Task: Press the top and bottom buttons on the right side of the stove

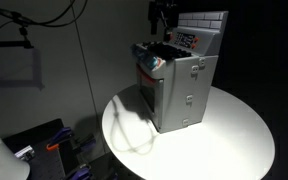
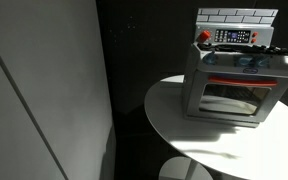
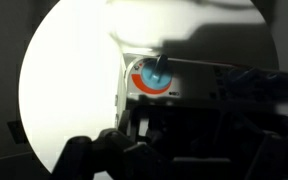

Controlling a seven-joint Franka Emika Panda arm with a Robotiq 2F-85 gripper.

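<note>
The small grey toy stove (image 1: 189, 90) stands on a round white table (image 1: 239, 135). It shows in both exterior views, with its front door facing the camera in one of them (image 2: 229, 92). Its red-and-white control patch (image 1: 187, 40) sits on the tiled back panel (image 2: 234, 37). My gripper (image 1: 164, 35) hangs dark just above the stove's top, near the panel. In the wrist view a round red-and-blue dial (image 3: 151, 78) on the stove lies below me. The gripper's dark body (image 3: 174, 150) fills the lower part, and its jaws cannot be made out.
The table's edge is close round the stove (image 2: 184, 130). A grey wall panel (image 2: 44, 90) stands beside the table. Cables hang by the wall. A white round base shows below the table (image 2: 184, 170).
</note>
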